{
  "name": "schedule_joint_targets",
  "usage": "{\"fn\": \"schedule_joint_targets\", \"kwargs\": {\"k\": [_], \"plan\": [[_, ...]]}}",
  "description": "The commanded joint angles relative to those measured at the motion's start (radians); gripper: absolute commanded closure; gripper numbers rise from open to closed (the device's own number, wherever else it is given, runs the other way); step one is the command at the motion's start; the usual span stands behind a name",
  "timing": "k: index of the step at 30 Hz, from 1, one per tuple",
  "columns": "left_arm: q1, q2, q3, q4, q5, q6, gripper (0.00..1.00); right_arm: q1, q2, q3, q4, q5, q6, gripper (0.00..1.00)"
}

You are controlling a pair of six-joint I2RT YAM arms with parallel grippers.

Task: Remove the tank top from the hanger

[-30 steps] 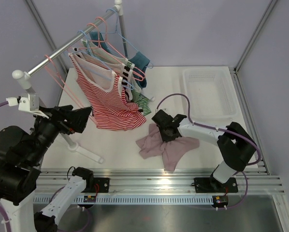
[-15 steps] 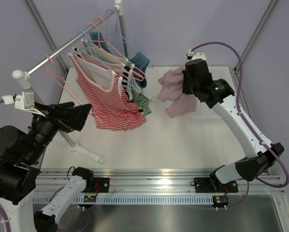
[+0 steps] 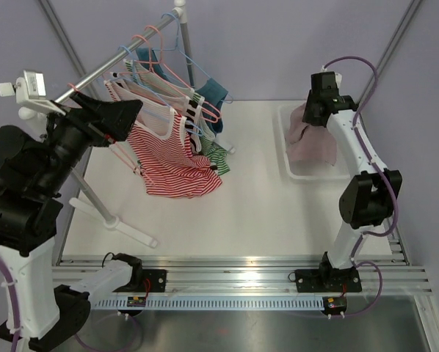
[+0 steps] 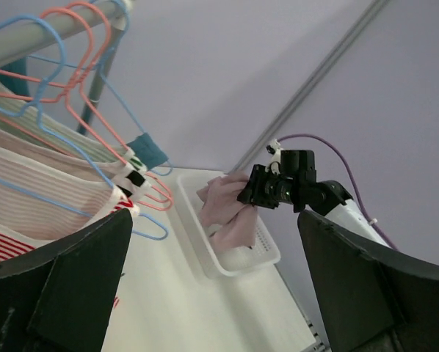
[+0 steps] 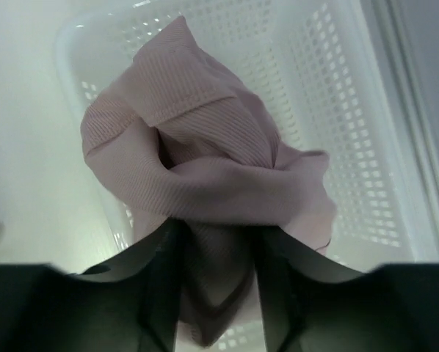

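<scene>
- One pink tank top hangs gripped in the right hand over the far-right basket: drop-off.
- Next, release it; left hand gapes wide.

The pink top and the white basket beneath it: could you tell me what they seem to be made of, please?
The pink top looks like soft, matte ribbed knit fabric: fine parallel ribs, loose folds. The white basket is probably moulded plastic, faintly glossy: stiff walls with regular rows of small holes.
</scene>
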Motion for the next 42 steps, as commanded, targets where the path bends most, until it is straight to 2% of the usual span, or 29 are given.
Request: {"fn": "schedule_joint_targets", "kwargs": {"k": [1, 2, 4, 5, 7, 8, 10, 12, 14, 17, 21, 24, 28, 30, 32, 33, 38, 39, 40, 42], "plan": [[0.003, 0.079, 0.078, -0.068, -0.155, 0.032, 0.01, -0.009, 0.056, 0.065, 0.043, 0.019, -0.017, 0.43], [0.003, 0.095, 0.080, -0.083, -0.168, 0.043, 0.01, -0.011, 0.081, 0.086, 0.034, 0.026, -0.020, 0.39], [0.001, 0.131, 0.075, -0.094, -0.263, 0.066, 0.01, -0.011, 0.086, 0.099, 0.013, 0.037, -0.017, 0.23], [-0.003, 0.144, 0.077, -0.102, -0.284, 0.074, 0.01, -0.009, 0.069, 0.090, 0.008, 0.042, -0.009, 0.01], [-0.037, 0.185, 0.084, -0.116, -0.364, 0.092, 0.01, -0.011, 0.035, 0.068, 0.020, 0.030, 0.001, 0.00], [-0.093, 0.197, 0.088, -0.117, -0.410, 0.101, 0.01, -0.011, -0.011, 0.033, 0.031, 0.027, 0.012, 0.00], [-0.169, 0.246, 0.100, -0.123, -0.575, 0.133, 0.01, -0.009, -0.093, -0.011, 0.069, -0.024, 0.063, 0.01], [-0.244, 0.295, 0.146, -0.152, -0.662, 0.150, 0.01, -0.009, -0.150, -0.097, 0.127, -0.217, 0.058, 0.00], [-0.270, 0.372, 0.196, -0.191, -0.737, 0.152, 0.01, -0.009, -0.222, -0.171, 0.152, -0.406, 0.072, 0.01], [-0.276, 0.444, 0.206, -0.196, -0.803, 0.158, 0.01, -0.009, -0.318, -0.275, 0.203, -0.530, 0.138, 0.01], [-0.276, 0.503, 0.194, -0.215, -0.913, 0.141, 0.04, -0.009, -0.450, -0.407, 0.305, -0.657, 0.179, 0.01], [-0.275, 0.510, 0.140, -0.160, -0.935, 0.150, 0.10, -0.009, -0.538, -0.462, 0.312, -0.704, 0.188, 0.02], [-0.272, 0.526, 0.132, -0.105, -0.953, 0.161, 0.25, -0.011, -0.607, -0.518, 0.326, -0.771, 0.184, 0.03], [-0.258, 0.544, 0.149, -0.117, -0.953, 0.155, 0.40, -0.009, -0.632, -0.542, 0.330, -0.797, 0.169, 0.03], [-0.247, 0.559, 0.149, -0.117, -0.950, 0.152, 0.42, -0.009, -0.655, -0.556, 0.321, -0.794, 0.156, 0.03], [-0.241, 0.559, 0.146, -0.114, -0.935, 0.152, 0.47, -0.009, -0.661, -0.556, 0.312, -0.794, 0.150, 0.03], [-0.210, 0.578, 0.134, -0.102, -0.895, 0.144, 0.49, -0.009, -0.680, -0.542, 0.281, -0.803, 0.130, 0.04], [-0.209, 0.581, 0.132, -0.100, -0.895, 0.143, 0.53, -0.009, -0.684, -0.542, 0.281, -0.805, 0.130, 0.04], [-0.209, 0.581, 0.131, -0.100, -0.900, 0.141, 0.67, -0.009, -0.692, -0.542, 0.283, -0.806, 0.130, 0.04], [-0.210, 0.570, 0.120, -0.091, -0.901, 0.137, 0.75, -0.009, -0.698, -0.541, 0.281, -0.806, 0.129, 0.04]]}}
